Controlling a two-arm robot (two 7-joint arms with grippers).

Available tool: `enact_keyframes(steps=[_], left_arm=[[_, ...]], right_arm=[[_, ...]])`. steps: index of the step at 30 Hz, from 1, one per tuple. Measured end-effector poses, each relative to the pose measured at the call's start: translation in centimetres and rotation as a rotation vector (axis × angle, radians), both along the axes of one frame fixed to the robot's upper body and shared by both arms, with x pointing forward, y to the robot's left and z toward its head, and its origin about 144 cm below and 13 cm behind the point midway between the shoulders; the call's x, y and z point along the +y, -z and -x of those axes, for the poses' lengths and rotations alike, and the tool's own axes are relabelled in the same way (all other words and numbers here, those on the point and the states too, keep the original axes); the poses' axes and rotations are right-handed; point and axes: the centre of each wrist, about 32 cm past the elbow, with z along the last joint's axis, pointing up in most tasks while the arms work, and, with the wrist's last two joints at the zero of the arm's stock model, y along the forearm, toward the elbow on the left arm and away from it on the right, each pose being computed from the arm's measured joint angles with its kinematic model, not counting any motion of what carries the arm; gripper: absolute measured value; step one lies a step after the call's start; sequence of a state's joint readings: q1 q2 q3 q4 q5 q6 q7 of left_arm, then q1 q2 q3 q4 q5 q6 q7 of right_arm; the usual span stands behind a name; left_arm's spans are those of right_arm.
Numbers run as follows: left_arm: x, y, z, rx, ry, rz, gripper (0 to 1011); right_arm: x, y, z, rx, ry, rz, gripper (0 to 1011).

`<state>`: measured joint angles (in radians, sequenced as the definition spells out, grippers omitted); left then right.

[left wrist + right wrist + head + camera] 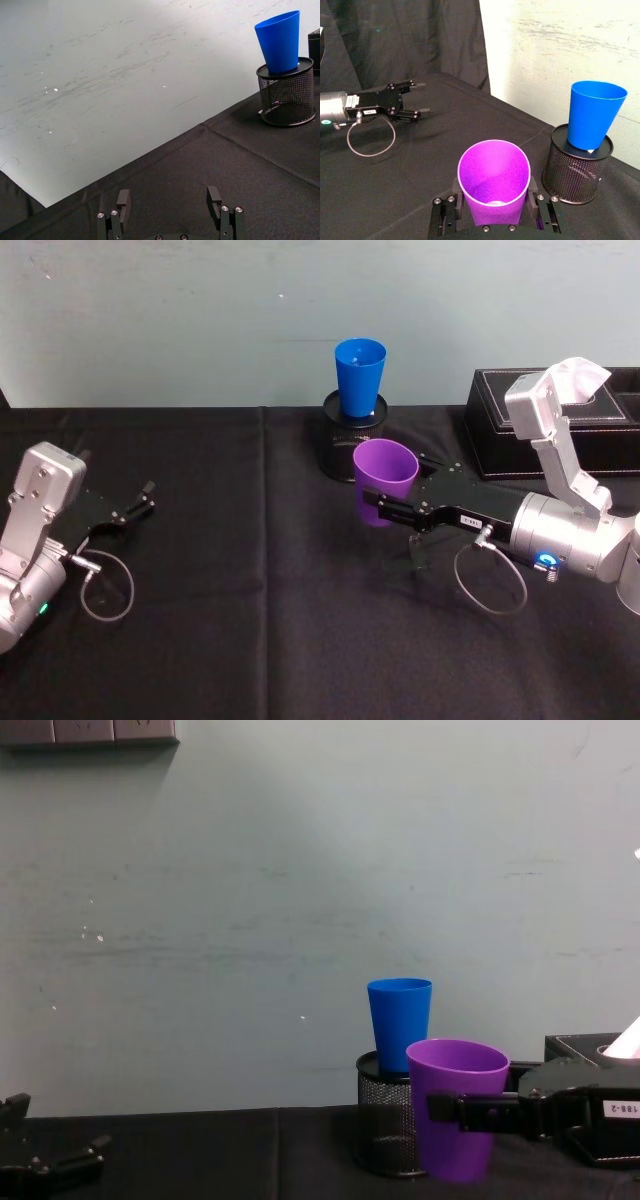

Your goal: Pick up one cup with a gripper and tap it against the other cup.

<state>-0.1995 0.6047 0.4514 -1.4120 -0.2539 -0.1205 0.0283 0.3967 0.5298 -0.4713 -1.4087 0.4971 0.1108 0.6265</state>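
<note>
The purple cup [385,478] is held upright in the air in front of the black mesh pen holder [350,440], a little to its right. My right gripper [376,506] is shut on the cup's wall, with one finger [451,207] on each side of the purple cup [494,182]. The cup's base is clear of the cloth. The blue cup [360,374] stands upright on top of the mesh holder, behind and above the purple one. From the chest, the purple cup [455,1105] overlaps the holder [385,1125] below the blue cup [399,1023]. My left gripper [146,499] rests open at the table's left.
A black box [550,425] sits at the back right, behind my right arm. Black cloth [260,590] covers the table, and a pale wall [250,920] rises behind it. A cable loop [490,585] hangs from my right wrist.
</note>
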Motion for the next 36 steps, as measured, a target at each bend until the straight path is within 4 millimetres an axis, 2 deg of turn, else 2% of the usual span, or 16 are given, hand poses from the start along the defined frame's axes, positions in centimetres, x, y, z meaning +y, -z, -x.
enact_keyframes(steps=[36], left_arm=[[0.0, 0.0, 0.0, 0.0, 0.0, 0.0, 1000]], right_arm=[[0.0, 0.0, 0.0, 0.0, 0.0, 0.0, 726]])
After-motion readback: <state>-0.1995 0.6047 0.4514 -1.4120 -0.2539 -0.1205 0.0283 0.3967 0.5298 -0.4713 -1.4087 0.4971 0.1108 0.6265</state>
